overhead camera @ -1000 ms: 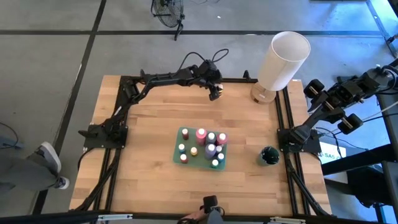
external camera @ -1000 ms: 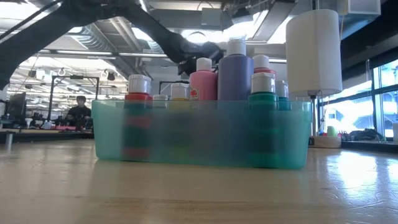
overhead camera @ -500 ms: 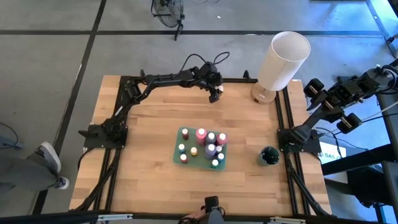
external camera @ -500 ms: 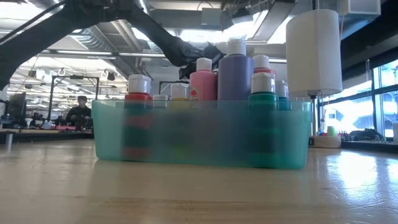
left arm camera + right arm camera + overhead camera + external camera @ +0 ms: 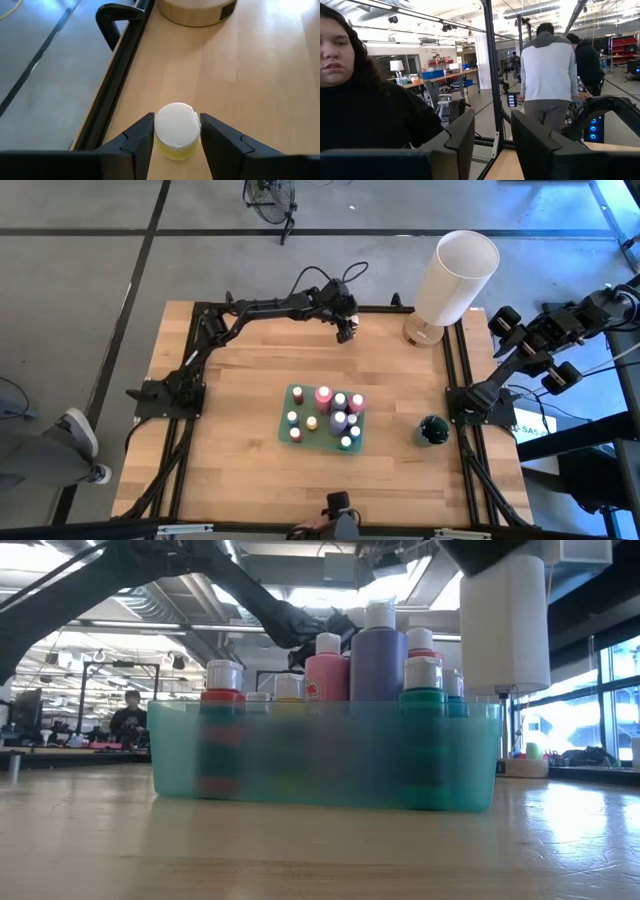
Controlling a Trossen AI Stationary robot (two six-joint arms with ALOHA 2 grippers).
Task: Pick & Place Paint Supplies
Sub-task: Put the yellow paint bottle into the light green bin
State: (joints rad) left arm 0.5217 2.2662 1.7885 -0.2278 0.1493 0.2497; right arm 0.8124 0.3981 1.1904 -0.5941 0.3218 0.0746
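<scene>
One yellow bottle (image 5: pixel 176 131) sits between my left end effector (image 5: pixel 176 142) fingers at twelve o'clock on the surface (image 5: pixel 230 430), the fingers still closing around its body, I judge for carrying to the bin (image 5: pixel 286 432) at centre, where other bottles (image 5: pixel 338 420) stand. My right end effector (image 5: pixel 492 145) waits released off the three o'clock edge.
</scene>
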